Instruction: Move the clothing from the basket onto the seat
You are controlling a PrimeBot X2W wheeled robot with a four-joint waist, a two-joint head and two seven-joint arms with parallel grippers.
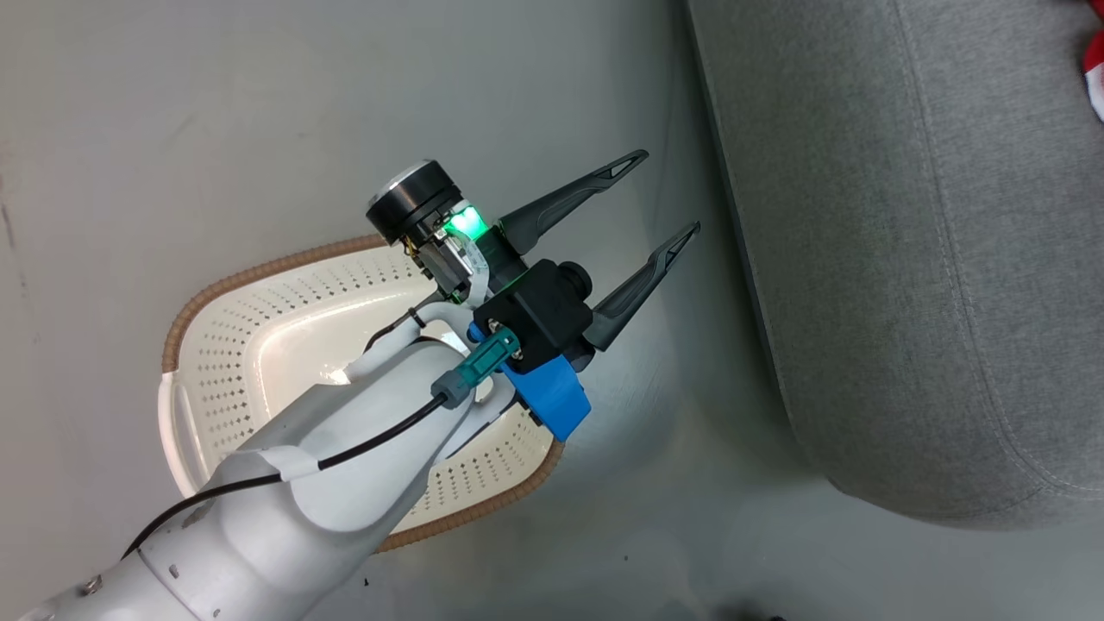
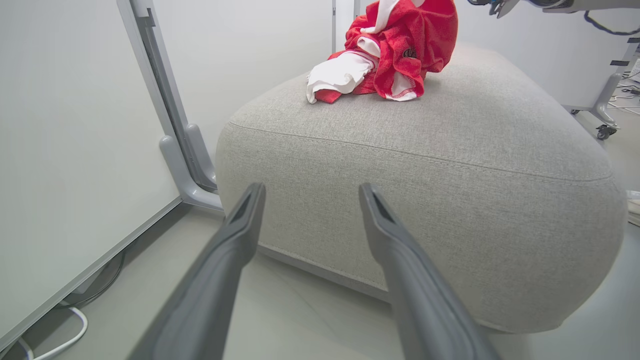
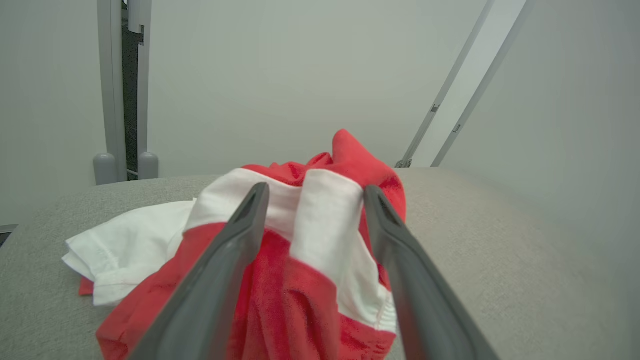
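The red-and-white clothing (image 2: 400, 45) lies bunched on top of the grey seat (image 2: 425, 165), and a scrap of it shows at the head view's right edge (image 1: 1095, 82). In the right wrist view my right gripper (image 3: 315, 187) stands over that clothing (image 3: 285, 300), fingers spread wide, with the cloth heaped loosely between them. My left gripper (image 1: 668, 191) is open and holds nothing. It hangs just past the cream basket (image 1: 259, 276), pointing at the seat (image 1: 931, 259). The part of the basket's inside that my forearm leaves visible holds no clothing.
The basket stands on a pale grey floor left of the seat. A white panel on a grey metal foot (image 2: 187, 165) stands beside the seat's far corner, with a cable (image 2: 60, 345) on the floor beneath it. A wheeled stand (image 2: 602, 127) is behind the seat.
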